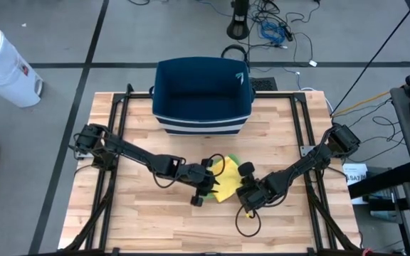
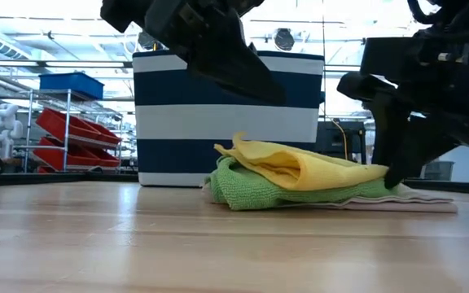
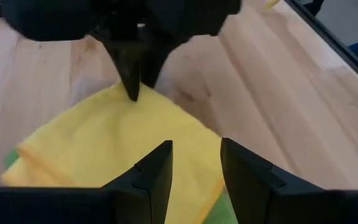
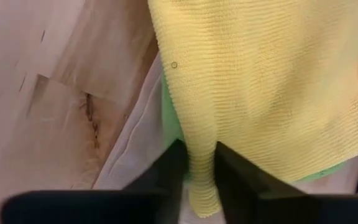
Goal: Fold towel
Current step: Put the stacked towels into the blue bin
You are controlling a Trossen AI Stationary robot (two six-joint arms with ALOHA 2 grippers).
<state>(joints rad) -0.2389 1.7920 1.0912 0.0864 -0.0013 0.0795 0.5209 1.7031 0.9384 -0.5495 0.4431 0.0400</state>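
Observation:
A yellow towel (image 1: 226, 174) lies crumpled on top of a green towel (image 2: 251, 189), which rests on a pale cloth (image 2: 418, 202) on the wooden table. My right gripper (image 4: 201, 152) comes down at the pile's right end (image 2: 393, 172) and is shut on the yellow towel. My left gripper (image 3: 194, 152) stands open above the pile's left part (image 1: 209, 182). Its fingers are on either side of a strip of yellow cloth below them, and the low view shows them clear of the pile. My right gripper pinches a narrow corner of the yellow towel (image 4: 199, 127) between its two fingers. One layer or several, I cannot tell. The fingers slant down from the table's right side. The corner is barely raised, and the rest of the towel lies slack on the green towel.
A dark blue basket with white stripes (image 1: 201, 96) stands behind the pile at the table's far edge. Bare wooden boards (image 1: 155, 220) lie in front of the pile and to both sides. Black frame rails (image 1: 112, 135) run along the table's edges.

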